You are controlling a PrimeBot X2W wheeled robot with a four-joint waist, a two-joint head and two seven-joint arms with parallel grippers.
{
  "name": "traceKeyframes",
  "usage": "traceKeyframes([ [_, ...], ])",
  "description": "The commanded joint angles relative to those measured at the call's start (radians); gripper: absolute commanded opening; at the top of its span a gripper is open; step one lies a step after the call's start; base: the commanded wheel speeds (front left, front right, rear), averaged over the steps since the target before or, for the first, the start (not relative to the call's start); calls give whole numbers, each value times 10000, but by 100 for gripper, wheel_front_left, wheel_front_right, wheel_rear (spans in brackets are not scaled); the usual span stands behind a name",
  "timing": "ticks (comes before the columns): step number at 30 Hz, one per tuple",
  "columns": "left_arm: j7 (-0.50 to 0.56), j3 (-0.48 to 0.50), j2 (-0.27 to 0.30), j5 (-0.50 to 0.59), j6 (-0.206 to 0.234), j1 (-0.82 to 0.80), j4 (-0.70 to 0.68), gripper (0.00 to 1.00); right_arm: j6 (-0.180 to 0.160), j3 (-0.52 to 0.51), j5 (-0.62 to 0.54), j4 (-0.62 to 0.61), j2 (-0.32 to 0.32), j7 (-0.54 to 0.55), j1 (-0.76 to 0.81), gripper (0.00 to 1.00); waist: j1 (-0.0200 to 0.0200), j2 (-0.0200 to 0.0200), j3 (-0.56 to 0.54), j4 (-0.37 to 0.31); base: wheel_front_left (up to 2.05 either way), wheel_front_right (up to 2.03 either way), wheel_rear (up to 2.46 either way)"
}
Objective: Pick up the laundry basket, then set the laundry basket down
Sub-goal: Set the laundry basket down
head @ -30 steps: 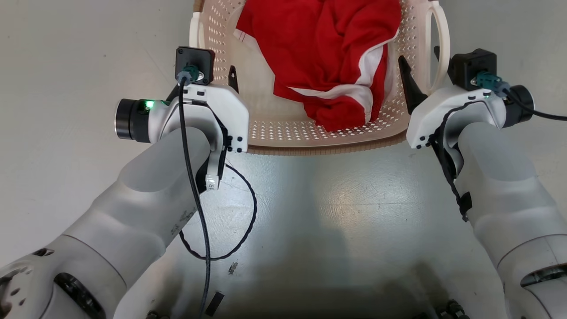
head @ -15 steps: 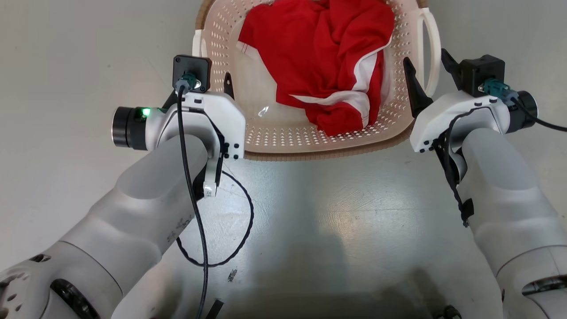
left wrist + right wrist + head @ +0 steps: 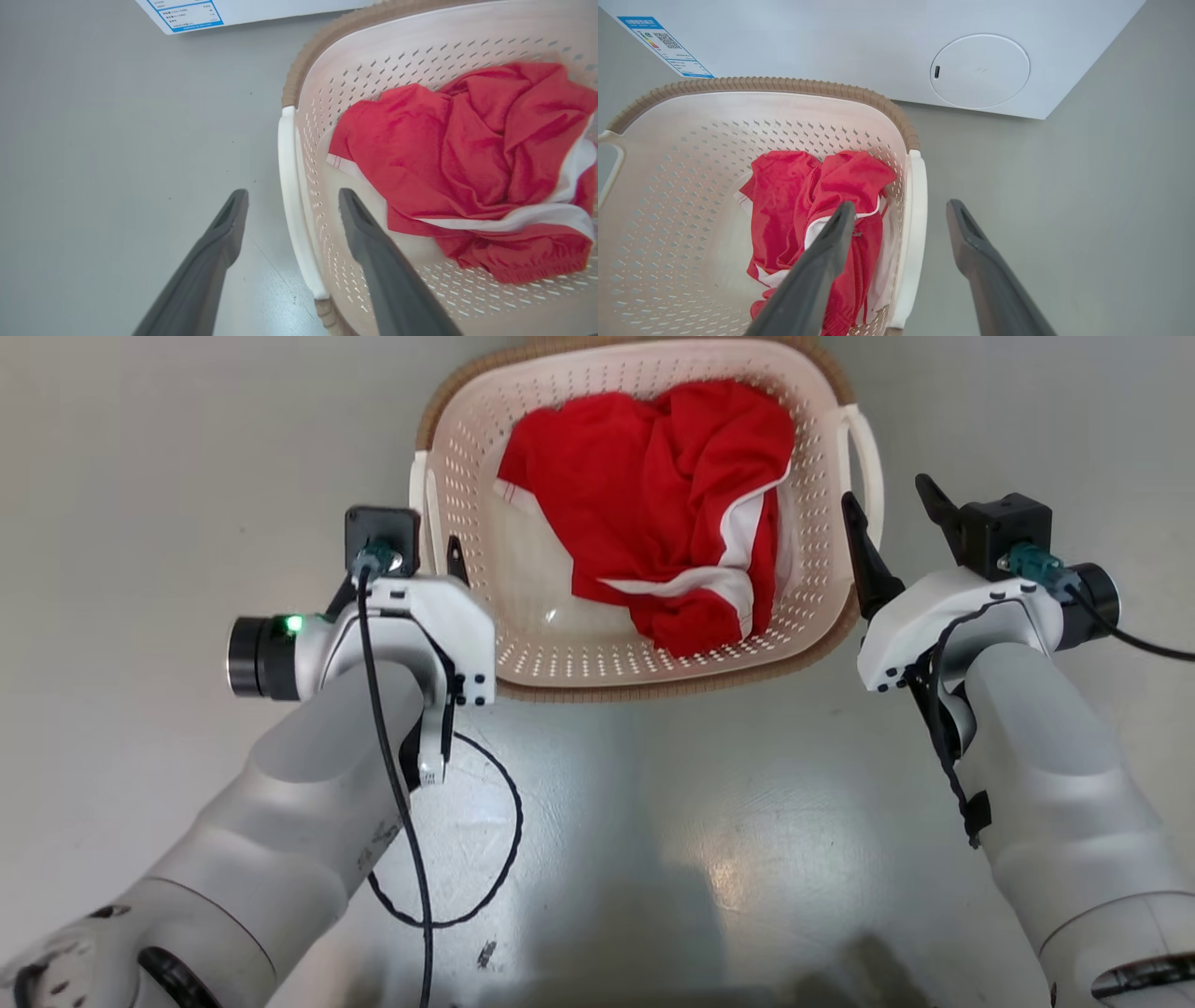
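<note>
Head view: laundry basket (image 3: pixel 597 658) sits on the grey floor (image 3: pixel 140 476) straight ahead, between the two arms, brown rim up. Crumpled red garment with white trim (image 3: pixel 653 495) lies inside it, toward the robot's right side.

Left gripper (image 3: pixel 293 193): fingers spread apart, holding nothing. They straddle the left white loop handle (image 3: pixel 292 224), one finger over the floor and one inside the basket wall. No clear contact with the handle.

Right gripper (image 3: pixel 901 204): fingers also apart, empty. They straddle the right handle (image 3: pixel 913 224), inner finger above the garment, outer finger over the floor.

Right wrist view: white appliance (image 3: pixel 878 37) with a round cover and a blue label stands just beyond the basket's far rim.
</note>
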Motion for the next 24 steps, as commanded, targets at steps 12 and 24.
traceKeyframes([
  [12, -1013, 1454, -127, -83, -1901, 407, 1715, 100, 63, 456, 281, -699, 212, -111, 1127, 100, 0, 0, -1613, -112, 0, 0, 0],
  [24, -1022, 3899, -236, 2030, -2516, 1703, 1021, 100, 63, 314, 257, -1669, 212, -111, 2126, 100, 0, 0, -3270, -116, 0, 0, 0],
])
